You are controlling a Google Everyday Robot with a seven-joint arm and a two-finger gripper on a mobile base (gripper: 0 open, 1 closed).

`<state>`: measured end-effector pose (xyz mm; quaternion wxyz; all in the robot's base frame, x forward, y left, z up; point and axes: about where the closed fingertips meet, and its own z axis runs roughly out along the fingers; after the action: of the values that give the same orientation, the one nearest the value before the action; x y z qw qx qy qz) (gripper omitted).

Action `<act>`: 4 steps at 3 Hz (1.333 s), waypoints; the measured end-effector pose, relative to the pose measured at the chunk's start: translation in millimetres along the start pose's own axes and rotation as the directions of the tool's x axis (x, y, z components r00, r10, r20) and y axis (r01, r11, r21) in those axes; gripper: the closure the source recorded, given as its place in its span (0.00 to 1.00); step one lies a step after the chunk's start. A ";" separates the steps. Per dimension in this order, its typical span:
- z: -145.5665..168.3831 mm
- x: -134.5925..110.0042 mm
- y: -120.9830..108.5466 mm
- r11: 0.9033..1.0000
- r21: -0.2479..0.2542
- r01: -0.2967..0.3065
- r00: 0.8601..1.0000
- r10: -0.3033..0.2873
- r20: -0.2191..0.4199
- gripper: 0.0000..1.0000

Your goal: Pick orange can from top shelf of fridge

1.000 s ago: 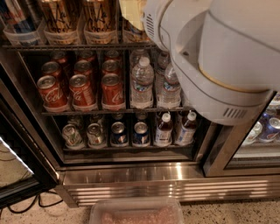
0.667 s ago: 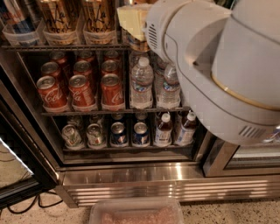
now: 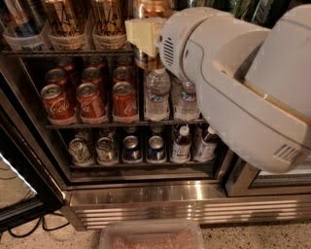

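Observation:
My gripper point(image 3: 142, 35) is at the top middle, in front of the top shelf point(image 3: 68, 51) of the fridge point(image 3: 146, 194). Its pale yellow fingers point(image 3: 141, 33) are shut on an orange can point(image 3: 146, 59). The can's lower end hangs just below the shelf's front rail. Its gold upper part point(image 3: 151, 8) shows above the fingers. Two more orange cans point(image 3: 65, 19) point(image 3: 109, 19) with dark script stand in clear trays to the left. My large white arm point(image 3: 243, 87) hides the right side of the shelves.
Red cola cans point(image 3: 90, 99) and water bottles point(image 3: 158, 92) fill the middle shelf. Small cans point(image 3: 131, 148) and bottles point(image 3: 182, 143) are below. Green cans point(image 3: 243, 9) show top right. The open door point(image 3: 19, 160) is on the left. A clear bin point(image 3: 150, 236) sits on the floor.
My arm has swung nearer and now covers more of the right side. The gripper has come slightly down and forward, and the can's lower end now shows below the shelf rail.

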<state>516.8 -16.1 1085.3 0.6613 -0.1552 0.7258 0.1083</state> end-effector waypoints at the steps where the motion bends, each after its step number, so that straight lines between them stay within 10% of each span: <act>1: -0.2 -1.1 1.0 1.000 -0.002 0.002 1.000 -0.002 0.002 1.00; 4: -19.7 42.3 45.1 0.992 -0.107 0.063 0.997 -0.066 -0.026 1.00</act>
<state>478.7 15.2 1043.1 0.6445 -0.2153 0.7232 0.1230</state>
